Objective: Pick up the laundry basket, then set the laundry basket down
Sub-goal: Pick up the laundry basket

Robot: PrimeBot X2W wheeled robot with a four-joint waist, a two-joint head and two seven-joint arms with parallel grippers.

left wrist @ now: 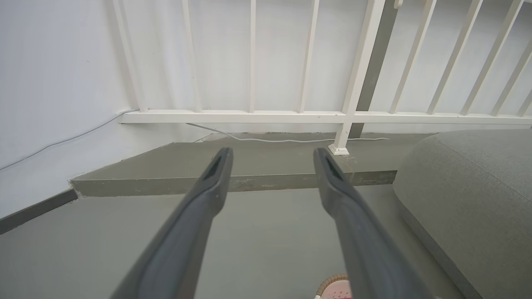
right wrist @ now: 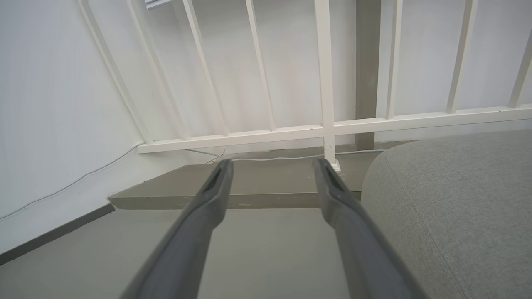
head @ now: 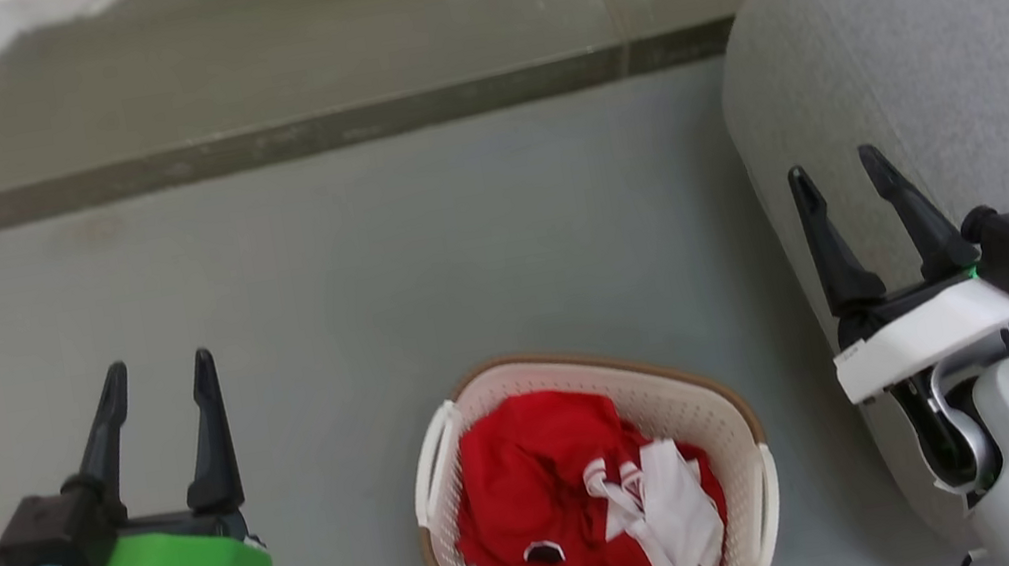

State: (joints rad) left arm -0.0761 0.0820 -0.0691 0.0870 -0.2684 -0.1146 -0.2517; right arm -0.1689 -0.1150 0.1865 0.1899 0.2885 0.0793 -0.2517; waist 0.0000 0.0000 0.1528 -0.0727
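Basket [head: 677, 397] stands on the grey floor [head: 343, 288], bottom centre of the head view, between the two grippers and apart from both. Cream perforated walls, brown rim, a white handle [head: 432, 466] on each side. Inside: a red garment [head: 521, 483] with white cloth [head: 680, 498] on top. Left gripper [head: 159, 370]: fingers parted, nothing held. Right gripper [head: 834, 168]: fingers parted, nothing held, over the edge of a grey sofa [head: 944, 51]. Raised step [head: 290, 140] beyond.

Grey floor [head: 362, 275] rises to a step [head: 290, 140] below a white railing [left wrist: 307, 117] and wall [left wrist: 54, 62], grey sofa [head: 931, 33] at right.
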